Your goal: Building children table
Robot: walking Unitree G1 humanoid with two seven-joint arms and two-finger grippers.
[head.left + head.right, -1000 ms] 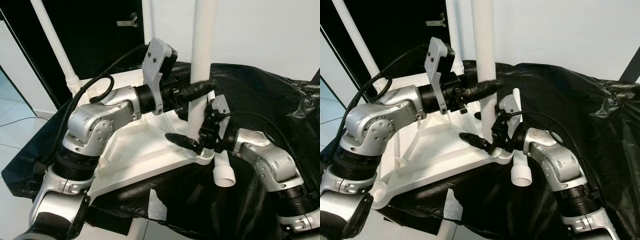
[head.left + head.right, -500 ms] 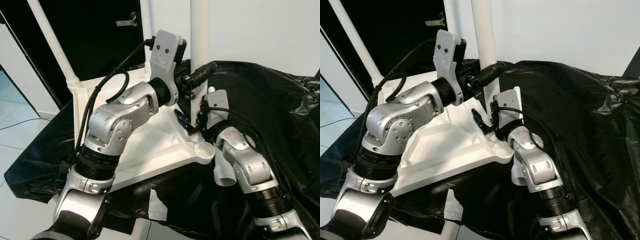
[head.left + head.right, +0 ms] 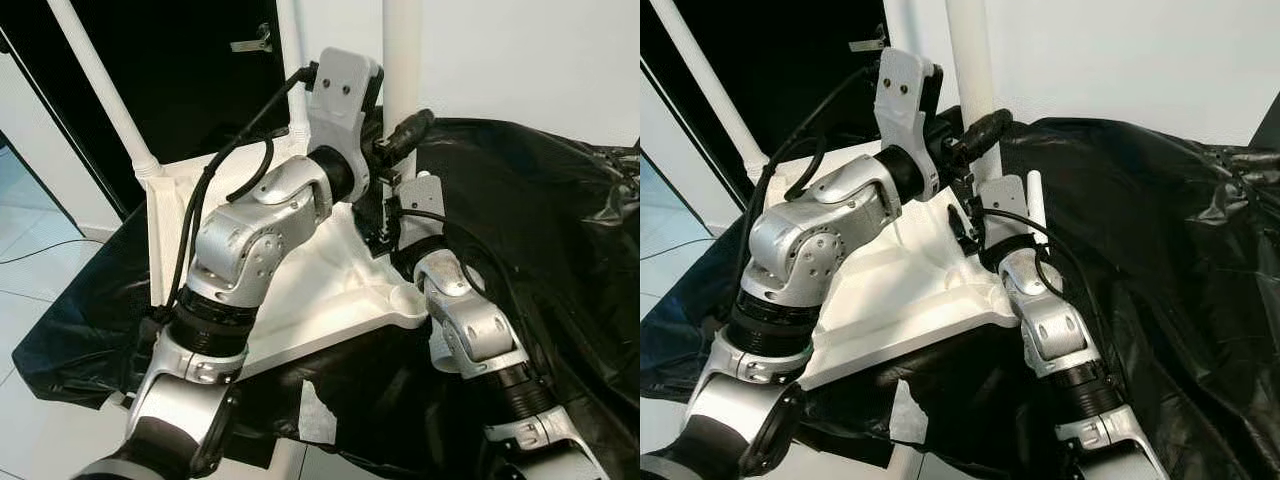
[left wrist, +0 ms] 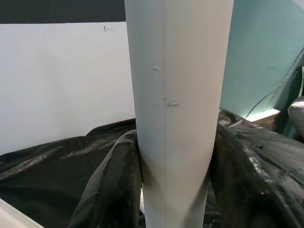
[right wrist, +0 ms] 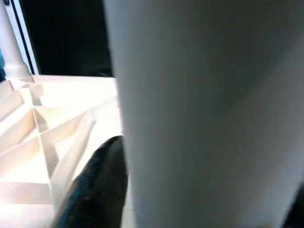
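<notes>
White leg [image 3: 402, 60] top cut off

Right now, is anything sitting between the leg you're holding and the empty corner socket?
Nothing visible. The left tool is clamped on the white leg, and the corner socket on the upturned tabletop is open.

The upturned tabletop [image 3: 300, 290] lies on the black sheet [image 3: 540, 230] before me, underside up, its near right corner socket [image 3: 408, 297] just left of my right arm. An upright leg [image 3: 402, 60] stands behind that socket, between my left gripper [image 3: 392, 150] above and my right gripper [image 3: 378, 228] below it. Another leg [image 3: 105, 95] rises from the tabletop's far left corner. A doorway [image 3: 190, 70] lies behind.
</notes>
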